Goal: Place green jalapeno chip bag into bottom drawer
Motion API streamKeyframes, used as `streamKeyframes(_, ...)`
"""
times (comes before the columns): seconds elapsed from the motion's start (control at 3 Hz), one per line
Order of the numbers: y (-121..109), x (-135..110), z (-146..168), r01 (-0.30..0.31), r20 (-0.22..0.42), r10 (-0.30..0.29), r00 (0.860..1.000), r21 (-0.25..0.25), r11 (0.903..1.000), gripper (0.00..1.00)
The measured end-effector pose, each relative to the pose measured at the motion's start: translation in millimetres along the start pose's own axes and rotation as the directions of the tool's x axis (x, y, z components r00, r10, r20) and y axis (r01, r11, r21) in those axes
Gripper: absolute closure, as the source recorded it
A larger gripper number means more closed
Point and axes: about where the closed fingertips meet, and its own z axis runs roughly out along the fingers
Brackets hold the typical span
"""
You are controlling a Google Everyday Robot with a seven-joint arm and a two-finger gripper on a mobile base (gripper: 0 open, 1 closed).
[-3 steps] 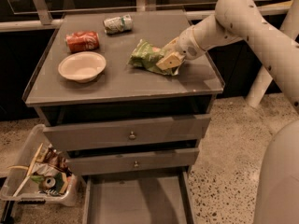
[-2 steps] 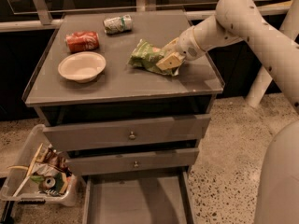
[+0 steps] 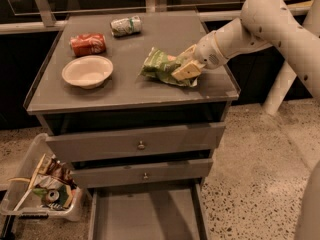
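The green jalapeno chip bag lies crinkled on the grey cabinet top, right of centre. My gripper reaches in from the right and rests at the bag's right end. Its two cream fingers are closed on the foil, one above and one below. The bag still touches the cabinet top. The bottom drawer is pulled out at the foot of the cabinet, its flat grey floor bare.
A white bowl, a crushed red can and a crushed green-white can sit on the left and back of the top. Two knobbed upper drawers are closed. A clear bin of trash stands on the floor at left.
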Motion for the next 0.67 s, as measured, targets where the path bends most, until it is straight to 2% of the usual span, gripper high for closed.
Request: streamKeyframes(0.67, 38.9, -11.2, -43.1, 0.04, 0.037, -0.041, 0.998, 0.021, 0.999, 1.0)
